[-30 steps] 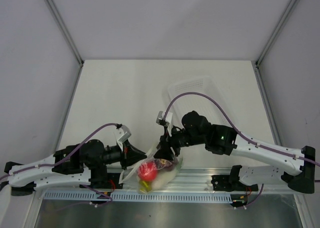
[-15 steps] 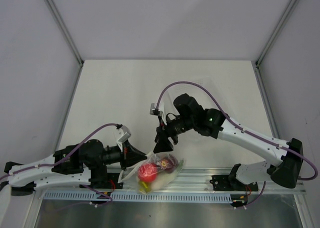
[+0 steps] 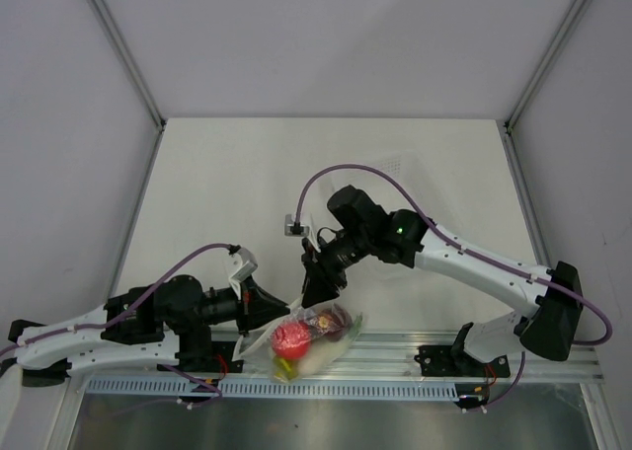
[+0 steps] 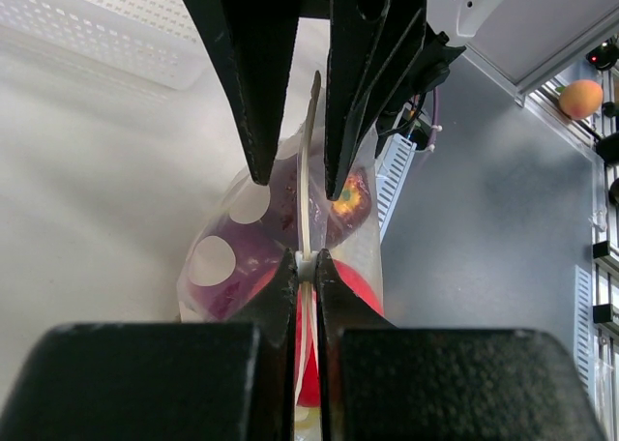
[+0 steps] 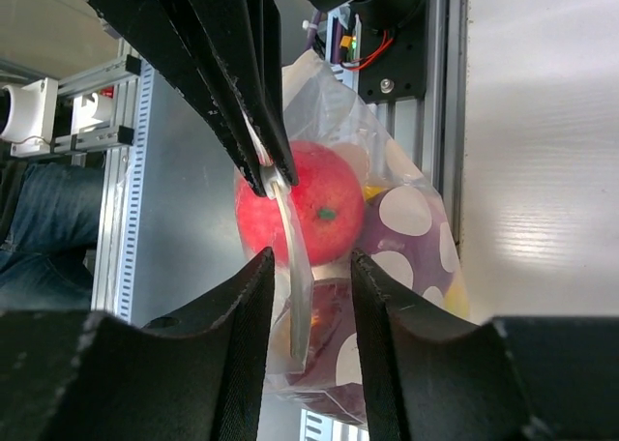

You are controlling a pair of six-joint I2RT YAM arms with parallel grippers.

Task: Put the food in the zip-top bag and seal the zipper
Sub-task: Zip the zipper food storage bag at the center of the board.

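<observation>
The zip-top bag (image 3: pixel 331 343) hangs from my left gripper above the table's near edge, over the rail. It holds the food: a red round fruit (image 3: pixel 291 337), a purple white-spotted onion (image 5: pixel 411 230), a dark red apple (image 5: pixel 327 317) and a yellow bit (image 5: pixel 455 296). My left gripper (image 3: pixel 287 306) is shut on the zipper (image 4: pixel 306 265), pinching the strip at its near end. My right gripper (image 3: pixel 317 289) is open. Its fingers (image 5: pixel 259 301) straddle the strip's free end (image 5: pixel 296 277) without touching it. The left wrist view shows the right gripper's fingers (image 4: pixel 242 93) on either side of the strip.
A translucent white perforated tray (image 3: pixel 400 164) sits behind the right arm, also in the left wrist view (image 4: pixel 97 25). The aluminium rail (image 3: pixel 415 343) and the arm bases run along the near edge under the bag. Grey walls enclose the table.
The right arm has swung back and to the left, and its gripper has turned a little, still at the bag's strip. The left arm and the bag have stayed put.
</observation>
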